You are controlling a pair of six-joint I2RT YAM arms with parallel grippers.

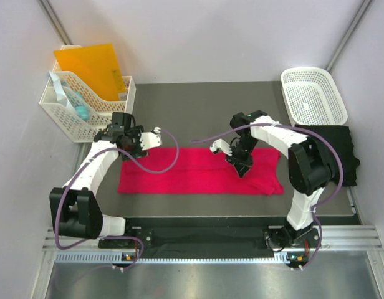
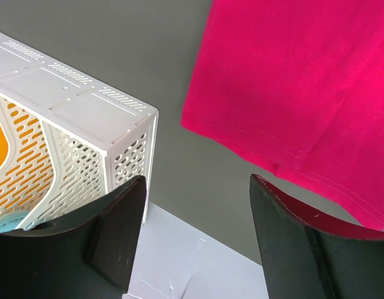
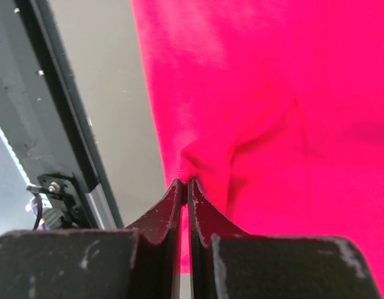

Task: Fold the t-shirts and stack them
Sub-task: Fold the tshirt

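Observation:
The pinkish-red t-shirt (image 1: 198,169) lies as a long flat strip across the dark mat (image 1: 204,106). My right gripper (image 1: 240,169) is shut on the pinkish-red t-shirt; in the right wrist view the cloth (image 3: 273,93) bunches at the pinched tips of the gripper (image 3: 186,184), near the shirt's front edge. My left gripper (image 1: 145,138) hovers open just past the shirt's far left corner. In the left wrist view this gripper (image 2: 198,205) holds nothing, and the shirt's hemmed corner (image 2: 292,81) lies ahead on the right. The black t-shirt (image 1: 334,146) lies bunched at the mat's right edge.
A white slotted organiser (image 1: 86,103) holding an orange folder stands at the back left, close to my left gripper; its corner (image 2: 80,118) fills the left of the left wrist view. The white lattice basket (image 1: 313,94) sits at the back right. The table's front rail (image 3: 61,124) runs along the mat's front edge.

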